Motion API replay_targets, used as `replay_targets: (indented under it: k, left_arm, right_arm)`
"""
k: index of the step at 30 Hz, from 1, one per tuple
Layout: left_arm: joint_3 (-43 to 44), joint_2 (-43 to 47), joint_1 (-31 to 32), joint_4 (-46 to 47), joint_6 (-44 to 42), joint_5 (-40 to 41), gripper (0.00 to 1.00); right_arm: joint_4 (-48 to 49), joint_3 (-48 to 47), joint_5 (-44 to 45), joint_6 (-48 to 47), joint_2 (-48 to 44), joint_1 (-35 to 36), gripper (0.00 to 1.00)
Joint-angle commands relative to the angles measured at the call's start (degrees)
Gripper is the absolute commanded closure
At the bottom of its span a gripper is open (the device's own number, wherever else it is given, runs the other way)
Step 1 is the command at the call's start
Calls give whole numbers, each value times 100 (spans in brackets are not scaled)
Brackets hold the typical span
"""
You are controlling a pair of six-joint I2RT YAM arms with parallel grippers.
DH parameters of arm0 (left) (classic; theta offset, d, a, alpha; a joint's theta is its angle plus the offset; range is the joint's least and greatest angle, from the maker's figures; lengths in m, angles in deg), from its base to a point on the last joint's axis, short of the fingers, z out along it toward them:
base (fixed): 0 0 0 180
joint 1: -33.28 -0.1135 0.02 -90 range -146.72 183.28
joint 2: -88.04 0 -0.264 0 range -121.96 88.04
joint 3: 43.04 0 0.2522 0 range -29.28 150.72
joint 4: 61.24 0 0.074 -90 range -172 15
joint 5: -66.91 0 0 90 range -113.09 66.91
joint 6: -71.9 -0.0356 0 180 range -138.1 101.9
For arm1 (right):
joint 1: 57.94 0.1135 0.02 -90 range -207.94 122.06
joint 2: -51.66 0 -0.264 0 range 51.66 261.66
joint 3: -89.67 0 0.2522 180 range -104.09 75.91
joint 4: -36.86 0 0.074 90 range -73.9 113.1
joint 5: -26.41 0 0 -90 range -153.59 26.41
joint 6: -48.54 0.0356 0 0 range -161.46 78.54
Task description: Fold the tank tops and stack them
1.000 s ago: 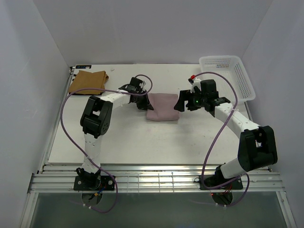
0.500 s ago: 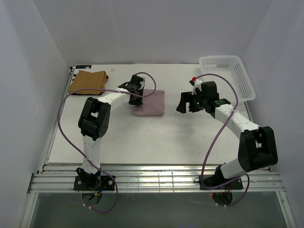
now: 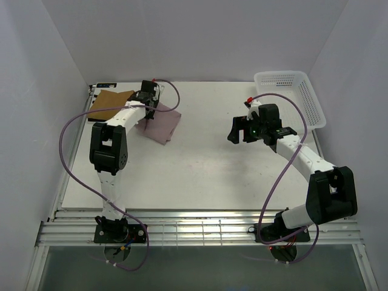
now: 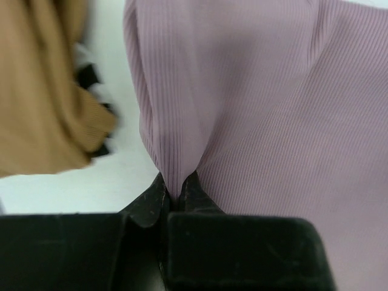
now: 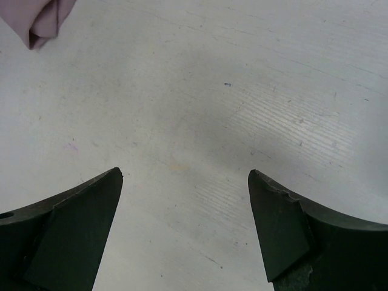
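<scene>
Tops: 2 plainly seen, a pink top [image 3: 162, 124] and a tan top [image 3: 110, 103], both toward the back left of the desk [image 3: 200, 176].
Pink top: folded; 1 edge is raised by the left jaws and the rest hangs slanted to the right of the left arm [image 3: 124, 114]. Whether its low corner touches the desk cannot be told.
Tan top: folded flat in the back left corner, just left of the left jaws.
Left jaws: almost fully closed, nipping a ridge of the pink top between their tips.
Right jaws: spread wide with nothing in them, over bare desk right of centre, at the end of the right arm [image 3: 297, 151].
Basket: white mesh basket [image 3: 280, 74] in the back right corner, behind the right arm.
Top view alone: shows both arms, the basket and how far the 2 tops lie from the right jaws.
Left wrist view alone: shows the pinch itself, the pink top's ribbed knit and the tan top close at the left. Dark and white bits [image 4: 91, 76] show at its edge, too blurred to name.
Right wrist view alone: shows the wide gap between the 2 fingers [image 5: 66, 236], with a folded corner of the pink top at the upper left, well apart from them.
</scene>
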Motion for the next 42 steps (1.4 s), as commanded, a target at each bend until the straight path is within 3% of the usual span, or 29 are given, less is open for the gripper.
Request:
replay_targets:
  k: [1, 17, 26, 42]
  left_arm:
    - [527, 190, -204, 60, -681, 227, 100]
    - [1836, -74, -319, 60, -1394, 922, 100]
    - [2092, 40, -345, 200, -1604, 1360, 100]
    - [2629, 374, -389, 34, -1552, 1151, 100]
  right_arm:
    - [-44, -79, 151, -136, 11, -21, 10]
    - [-343, -316, 485, -233, 179, -30, 10]
    - [-431, -378, 459, -233, 240, -30, 10]
    - [-422, -386, 371, -206, 266, -30, 10]
